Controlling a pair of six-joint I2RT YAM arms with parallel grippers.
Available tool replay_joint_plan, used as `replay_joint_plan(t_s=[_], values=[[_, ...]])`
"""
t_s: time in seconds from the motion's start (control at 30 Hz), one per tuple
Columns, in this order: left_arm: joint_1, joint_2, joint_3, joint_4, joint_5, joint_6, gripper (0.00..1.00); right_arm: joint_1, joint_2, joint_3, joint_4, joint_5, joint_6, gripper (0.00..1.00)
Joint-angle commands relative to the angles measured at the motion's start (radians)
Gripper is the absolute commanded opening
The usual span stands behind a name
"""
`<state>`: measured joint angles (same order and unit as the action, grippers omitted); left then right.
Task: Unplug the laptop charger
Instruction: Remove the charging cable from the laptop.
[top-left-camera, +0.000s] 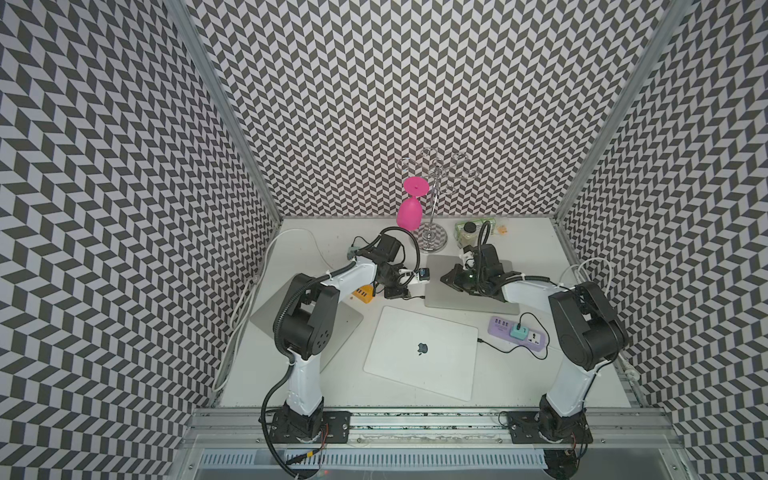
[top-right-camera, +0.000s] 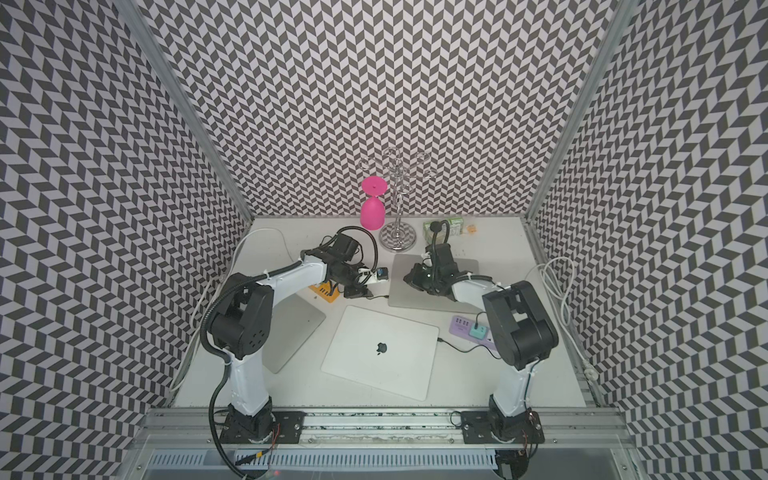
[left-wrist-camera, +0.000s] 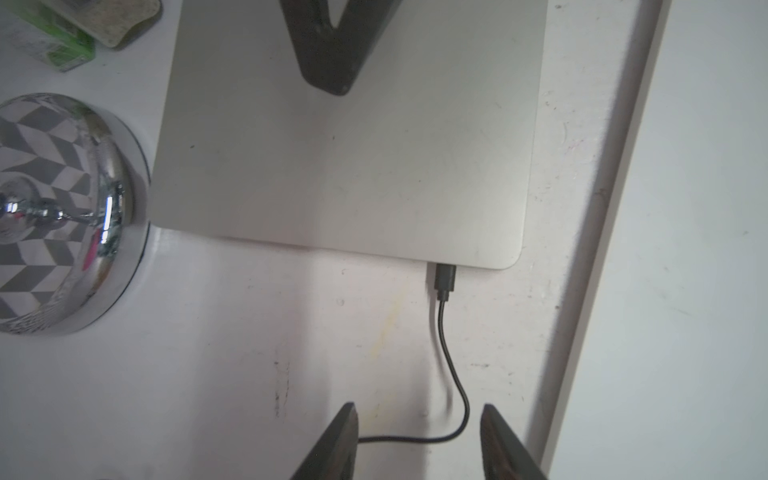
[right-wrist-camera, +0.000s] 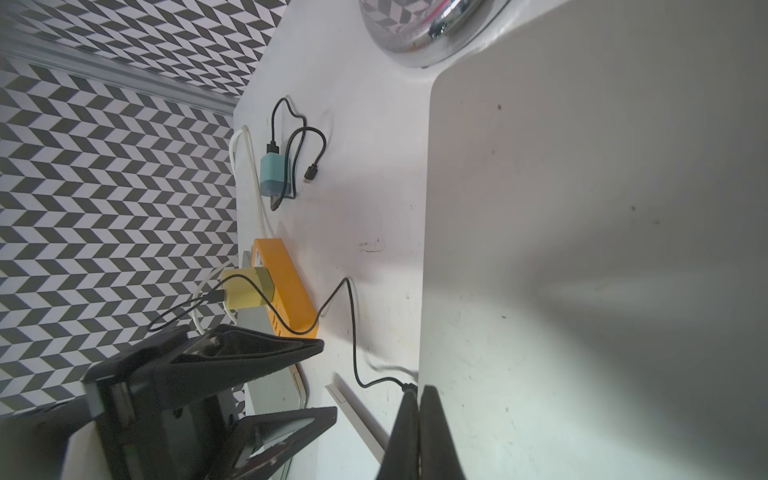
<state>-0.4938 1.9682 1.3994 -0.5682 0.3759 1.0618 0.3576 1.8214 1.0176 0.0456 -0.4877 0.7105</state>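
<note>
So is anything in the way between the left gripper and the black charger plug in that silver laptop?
Nothing visible. In the left wrist view the open left gripper faces the black charger plug in the silver laptop's edge across bare white table; only the plug's own black cable runs between them.

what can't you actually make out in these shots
- Orange power strip: both top views, mostly behind the left arm.
- Left claw: left wrist view, fingers cut off by the edge; contact with the cable unclear.
- Laptop plug: right wrist view, mostly behind the shut right claw.
</note>
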Motion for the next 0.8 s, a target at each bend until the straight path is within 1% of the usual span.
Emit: replay_joint_plan(t_s=[0.0, 0.17, 0.27, 0.4, 0.63, 0.77], values=[[-0.029, 0.041, 0.052, -0.034, -0.006, 0.016, 0.48, -0.013, 0.019, -0.027, 0.025, -0.033, -0.017, 0.0], [-0.044, 0.108, 0.108, -0.052, -0.034, -0.002, 0.46, -0.022, 0.008, -0.064, 0.042, -0.05, -0.02, 0.0], [-0.045, 0.129, 0.119, -0.051, -0.031, 0.007, 0.45, -0.023, 0.004, -0.094, 0.066, -0.066, -0.007, 0.0], [-0.045, 0.161, 0.149, -0.071, -0.02, 0.007, 0.41, -0.023, 0.009, -0.125, 0.094, -0.086, 0.007, 0.0], [-0.053, 0.172, 0.151, -0.071, 0.008, 0.022, 0.36, -0.025, 0.021, -0.137, 0.097, -0.092, 0.0, 0.0], [-0.052, 0.166, 0.144, -0.07, 0.022, 0.037, 0.35, -0.026, 0.031, -0.14, 0.107, -0.101, 0.003, 0.0]])
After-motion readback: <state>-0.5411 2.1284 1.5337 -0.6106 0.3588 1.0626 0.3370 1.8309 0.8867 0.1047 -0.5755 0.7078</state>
